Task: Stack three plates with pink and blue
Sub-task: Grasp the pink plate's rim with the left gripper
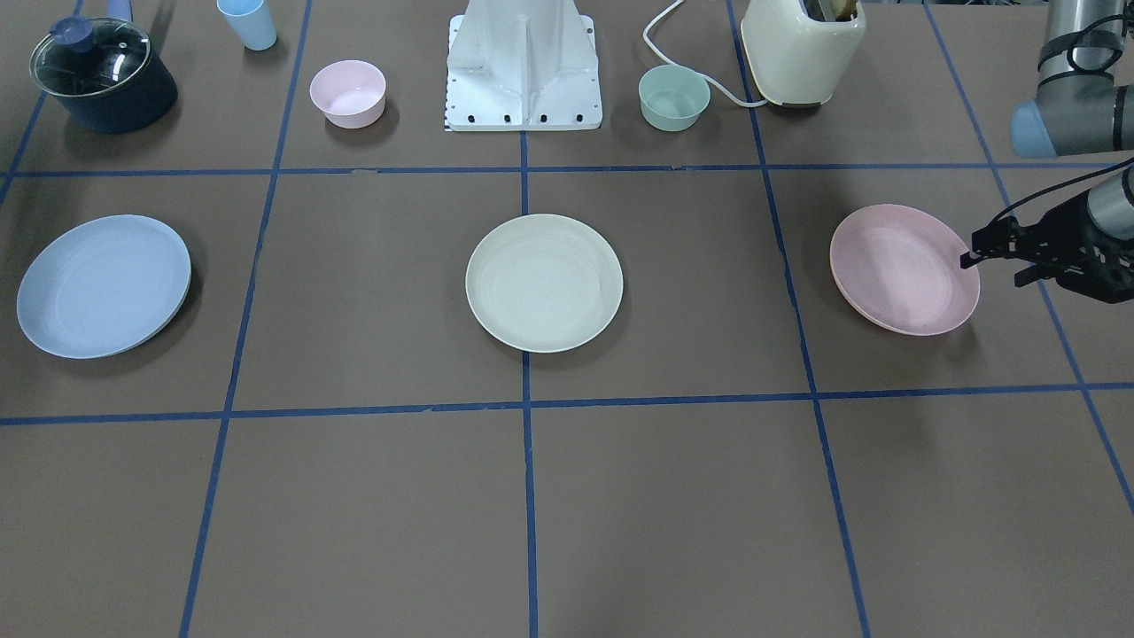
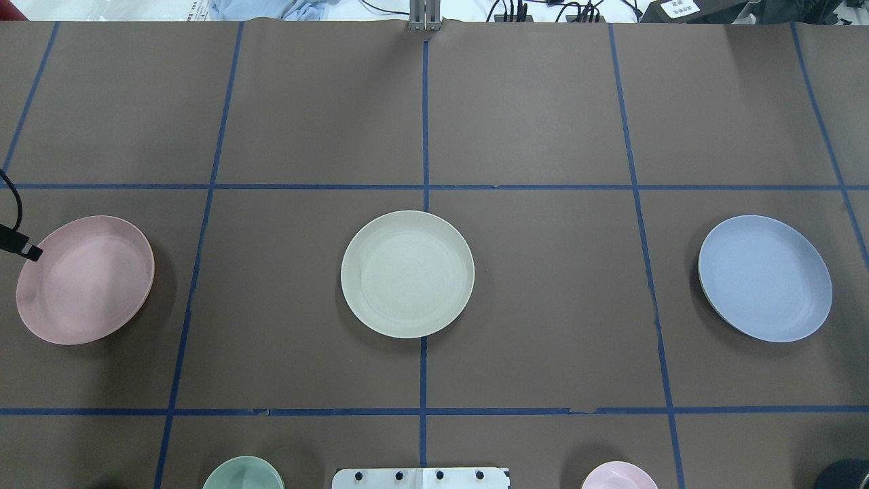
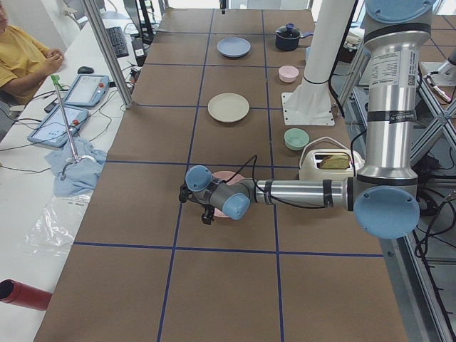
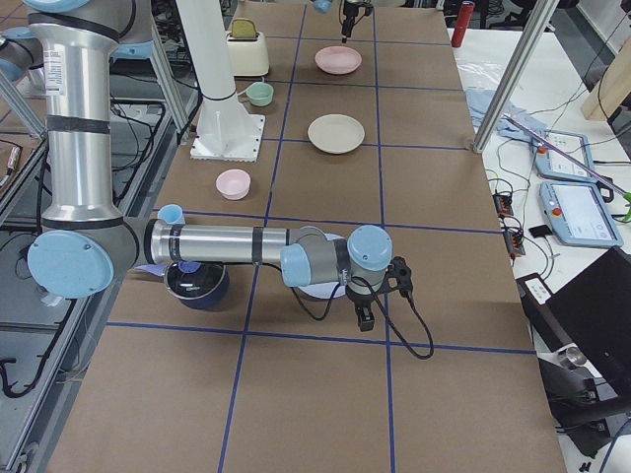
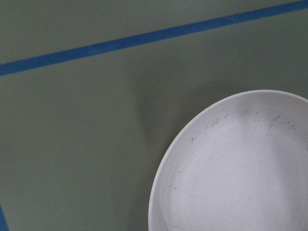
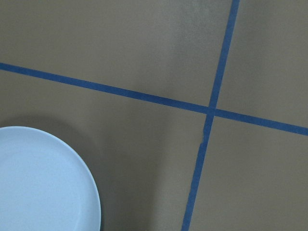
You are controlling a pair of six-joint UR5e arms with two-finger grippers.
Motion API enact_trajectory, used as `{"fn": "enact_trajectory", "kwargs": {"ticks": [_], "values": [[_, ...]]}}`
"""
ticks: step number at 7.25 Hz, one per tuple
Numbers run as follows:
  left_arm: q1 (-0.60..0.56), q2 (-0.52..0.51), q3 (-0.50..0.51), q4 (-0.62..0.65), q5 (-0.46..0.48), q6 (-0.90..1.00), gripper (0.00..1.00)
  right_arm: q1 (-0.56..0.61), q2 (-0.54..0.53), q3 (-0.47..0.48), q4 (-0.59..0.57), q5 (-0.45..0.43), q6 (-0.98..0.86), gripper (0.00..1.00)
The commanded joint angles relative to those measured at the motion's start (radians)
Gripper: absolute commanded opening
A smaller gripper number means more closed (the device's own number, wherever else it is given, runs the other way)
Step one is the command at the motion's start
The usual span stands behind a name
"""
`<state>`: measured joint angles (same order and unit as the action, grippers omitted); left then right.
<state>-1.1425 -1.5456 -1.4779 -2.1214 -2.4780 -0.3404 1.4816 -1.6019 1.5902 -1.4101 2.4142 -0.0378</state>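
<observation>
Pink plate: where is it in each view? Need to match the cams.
Front-facing: pink plate at right, mid-height.
Overhead: far left, mid-height.
Exterior left: centre, mostly hidden under the wrist of the near arm.
Exterior right: top centre, far end.
Left wrist: lower right, washed-out colour.
Right wrist: not in it.
Landmark: cream plate, mid-table in all four exterior views.

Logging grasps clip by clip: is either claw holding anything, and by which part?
Cannot be told. The left claw is at the pink plate's rim, but whether it grips is unclear. The right claw shows only in a side view.
</observation>
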Motion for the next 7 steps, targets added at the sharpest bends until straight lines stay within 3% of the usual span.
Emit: {"fn": "enact_trajectory", "kwargs": {"ticks": [1, 2, 3, 4, 5, 7], "values": [[0.038, -0.007, 0.037, -0.023, 0.001, -0.020, 0.94, -0.001, -0.001, -0.010, 0.002, 0.026, 0.001, 1.00], [0.050, -0.007, 0.042, -0.023, 0.001, -0.020, 0.90, -0.001, -0.001, -0.010, 0.002, 0.029, 0.001, 1.00], [0.055, -0.007, 0.045, -0.023, 0.002, -0.019, 0.78, 0.000, -0.001, -0.009, 0.002, 0.029, 0.001, 1.00], [0.067, -0.005, 0.047, -0.023, 0.002, -0.020, 0.21, -0.001, -0.001, -0.010, 0.002, 0.029, 0.001, 1.00], [0.067, -0.005, 0.054, -0.022, 0.002, -0.019, 0.00, 0.000, -0.001, -0.010, 0.002, 0.031, 0.001, 1.00], [0.066, -0.002, 0.044, -0.022, -0.012, -0.031, 0.00, 0.000, -0.004, -0.009, 0.003, 0.049, 0.001, 1.00]]}}
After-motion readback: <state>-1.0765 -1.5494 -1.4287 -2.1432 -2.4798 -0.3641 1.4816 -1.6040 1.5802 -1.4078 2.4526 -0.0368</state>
